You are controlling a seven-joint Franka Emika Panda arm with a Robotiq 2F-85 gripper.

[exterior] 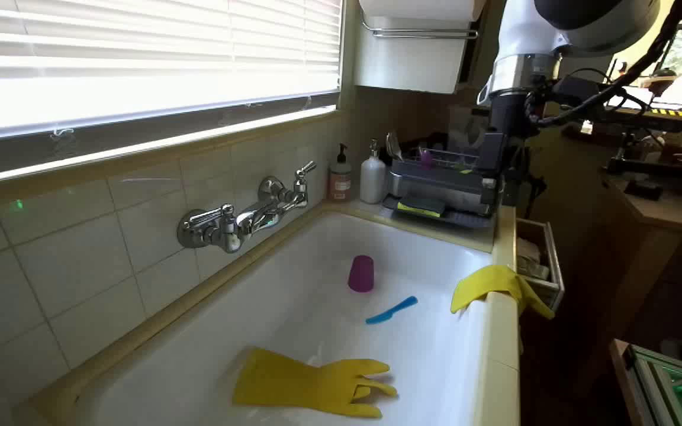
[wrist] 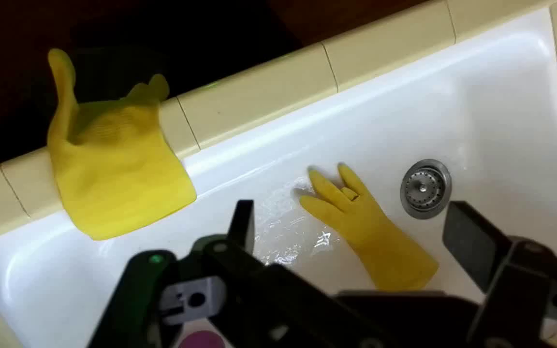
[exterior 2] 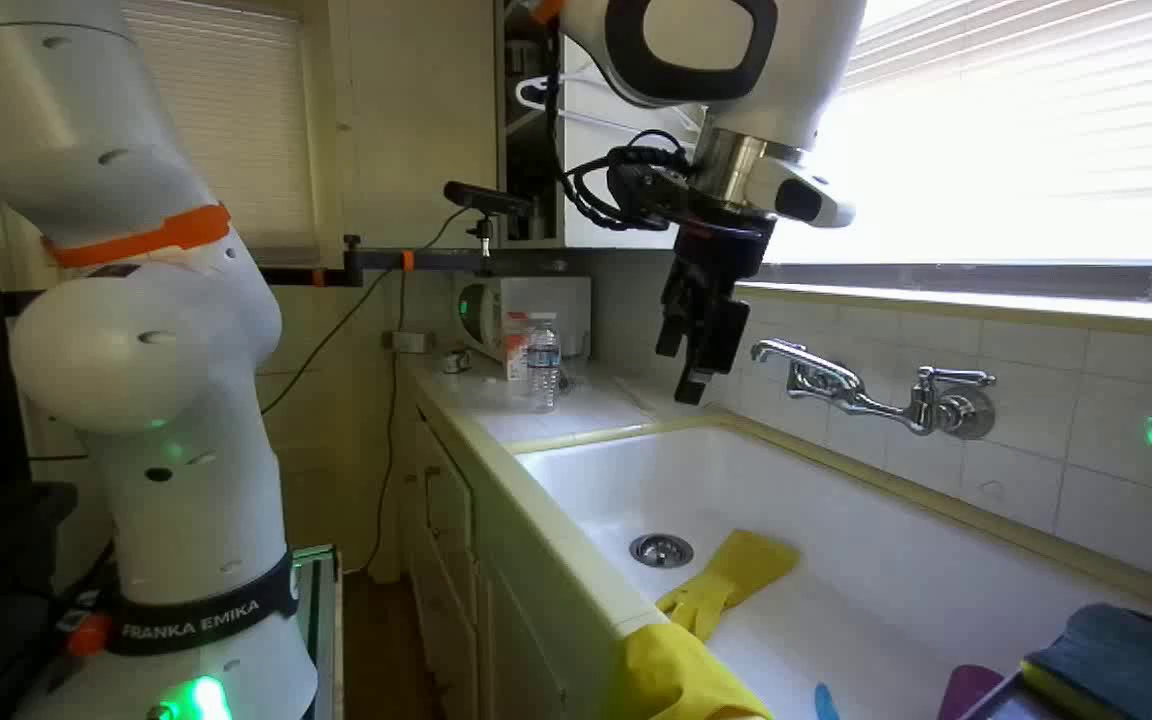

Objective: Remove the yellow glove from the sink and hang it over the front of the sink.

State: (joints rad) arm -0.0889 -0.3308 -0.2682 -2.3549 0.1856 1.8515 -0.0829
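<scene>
Sink (exterior: 293, 316): deep rectangular trough, smooth and white, corners rounded, soft highlights caught along the curves. The front of the sink (wrist: 259, 104) is edged in flat-topped cream tile, with thin dark joints.

Yellow glove (wrist: 387, 241): matte, rubbery, laid flat on the white floor, just beside the round metal drain (wrist: 423, 188), in which a perforated basket is seen. The long cuff is pointed away from the front, the fingers toward it; one finger appears folded short. Broken glare is noted near the fingers; whether wet or merely glossy cannot be told.

Second glove (wrist: 124, 183): same yellow, draped across the front. The wide cuff is hung inside, the fingers outside, and a soft bend is formed over the tile.

Hand (wrist: 356, 229): black, angular, suspended above the sink, apart from both gloves. Its flat-faced pads (wrist: 469, 241) are spread wide, with nothing gripped.

Also in the sink: a tapered purple cup (exterior: 362, 275) and a slim, flat, blue knife-shaped piece (exterior: 391, 310). Polished chrome taps (exterior: 264, 219), lever-handled, are fixed to a wall (exterior: 74, 248) of pale tile. Past the end are seen a dark sponge (exterior: 421, 206) with a yellow layer, a wire-topped dish rack (exterior: 421, 184), an amber pump bottle (exterior: 341, 180) and a white bottle (exterior: 373, 177).
</scene>
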